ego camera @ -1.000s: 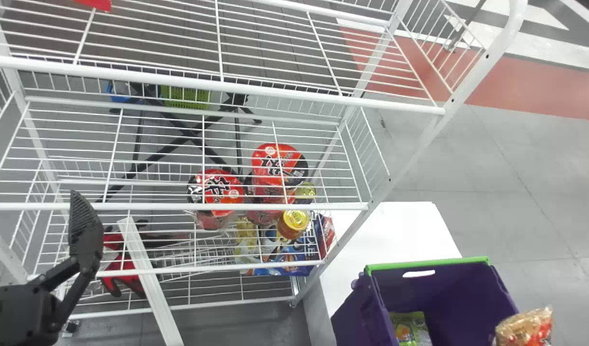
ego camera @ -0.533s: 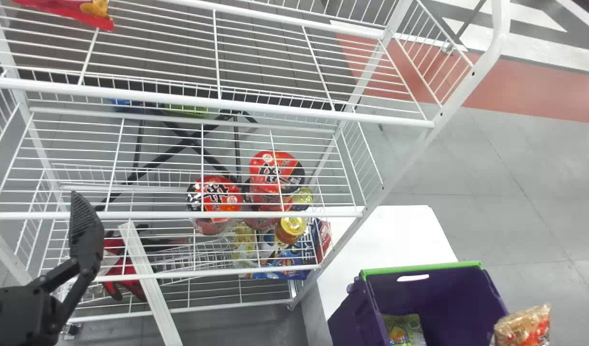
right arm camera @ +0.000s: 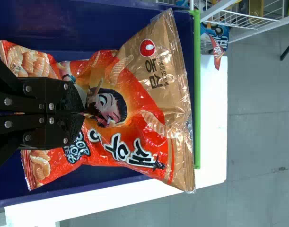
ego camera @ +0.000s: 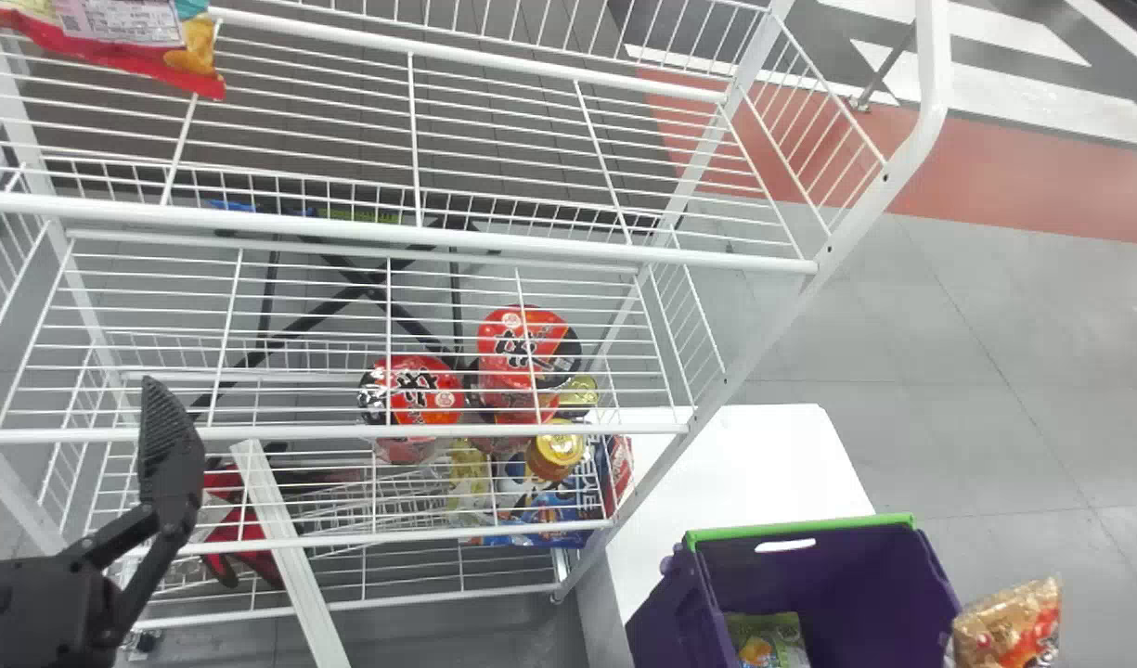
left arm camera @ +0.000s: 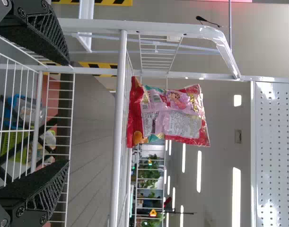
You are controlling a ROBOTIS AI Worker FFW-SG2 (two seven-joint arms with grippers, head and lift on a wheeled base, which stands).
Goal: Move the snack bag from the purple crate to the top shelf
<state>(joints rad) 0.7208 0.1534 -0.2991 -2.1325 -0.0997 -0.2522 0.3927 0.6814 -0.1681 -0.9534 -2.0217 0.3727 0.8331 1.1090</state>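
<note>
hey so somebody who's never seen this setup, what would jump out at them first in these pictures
Probably the big orange and gold snack bag, gripped in the right hand over the purple crate. Next, a red and pink bag on the top shelf, toward the left. Then the round red packs lower in the white wire rack.

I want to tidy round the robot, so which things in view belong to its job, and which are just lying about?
The job:
- snack bag, in the right gripper
- purple crate
- top shelf

Lying about:
- green bag in the crate
- pink-and-red bag on the top shelf
- red tubs
- yellow-lidded jar
</note>
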